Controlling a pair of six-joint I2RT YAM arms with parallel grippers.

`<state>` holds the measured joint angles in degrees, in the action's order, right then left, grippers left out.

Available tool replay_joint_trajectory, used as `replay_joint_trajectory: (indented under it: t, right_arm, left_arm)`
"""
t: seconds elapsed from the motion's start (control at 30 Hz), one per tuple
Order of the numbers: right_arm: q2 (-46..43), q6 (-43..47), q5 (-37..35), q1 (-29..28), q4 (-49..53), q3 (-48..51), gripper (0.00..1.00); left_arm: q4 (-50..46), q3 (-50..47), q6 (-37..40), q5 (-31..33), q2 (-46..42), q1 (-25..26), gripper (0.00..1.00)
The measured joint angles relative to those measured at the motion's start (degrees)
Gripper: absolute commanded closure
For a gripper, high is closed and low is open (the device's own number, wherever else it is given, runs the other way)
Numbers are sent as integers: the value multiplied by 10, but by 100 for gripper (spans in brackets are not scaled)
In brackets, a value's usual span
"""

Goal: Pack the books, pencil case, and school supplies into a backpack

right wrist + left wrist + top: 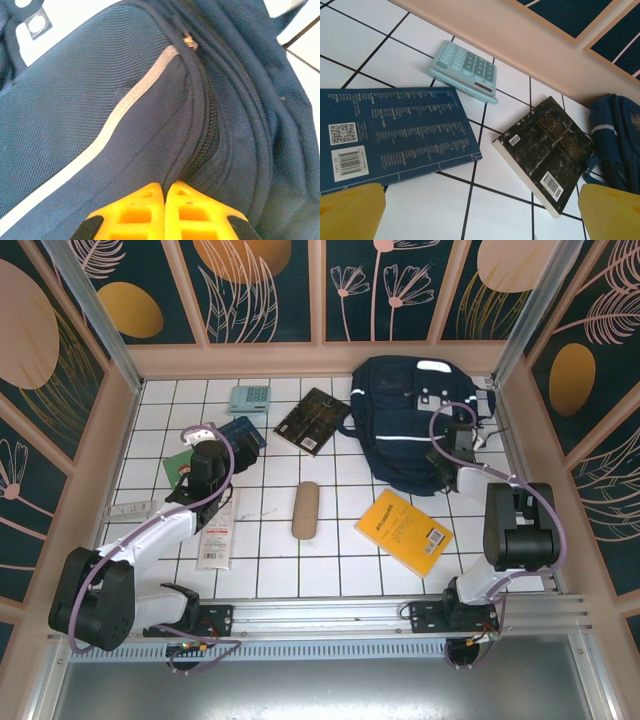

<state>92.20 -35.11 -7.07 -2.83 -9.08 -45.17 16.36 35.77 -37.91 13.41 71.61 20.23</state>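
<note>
Packed: none | Loose: yellow book (404, 531), black book (312, 420), blue book (243, 432), green book (178, 462), pencil case (305, 510), calculator (248, 398), white packet (217, 530) | left gripper (480, 202): apart | right gripper (164, 189): together at backpack (412, 425) zipper (212, 125) (looks closed)

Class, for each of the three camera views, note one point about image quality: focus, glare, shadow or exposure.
Top external view: even light, soft shadows, the white patch on the large navy fabric backpack glares. Left wrist view: print on the flat blue book is sharp; the left gripper's yellow fingertips look soft. Right wrist view: backpack weave crisp, white tiled table at top left washed out.
</note>
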Motion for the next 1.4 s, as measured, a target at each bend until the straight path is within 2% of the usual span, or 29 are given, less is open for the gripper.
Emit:
replay_joint_trajectory:
  t: [0.33,0.5,0.7,0.73,0.8,0.87,1.07,1.2,1.4]
  right_arm:
    - [-25,-25,-36,-168,38,-1,100]
    - [-24,-34,-31,-247,44,-1,100]
    - [-24,-37,-35,-302,41,-1,100]
    - [-24,-35,-38,-307,41,-1,89]
    - [-29,-24,-46,-314,42,-1,67]
    - [-44,-13,-61,-313,44,0,61]
    - [-155,16,-99,-284,46,20,60]
    - [-214,26,-116,-246,45,45,59]
    - [-279,33,-127,-184,56,87,59]
  left_arm:
    - [2,0,2,-2,0,1,1]
    - [2,0,2,-2,0,5,2]
    - [1,0,4,1,0,18,1]
    - [1,0,5,1,0,22,1]
    - [2,0,9,0,0,32,1]
    - [2,0,14,-2,0,45,2]
    - [2,43,34,-12,48,113,4]
    - [5,100,48,-21,116,163,16]
    - [-9,218,67,-37,239,231,28]
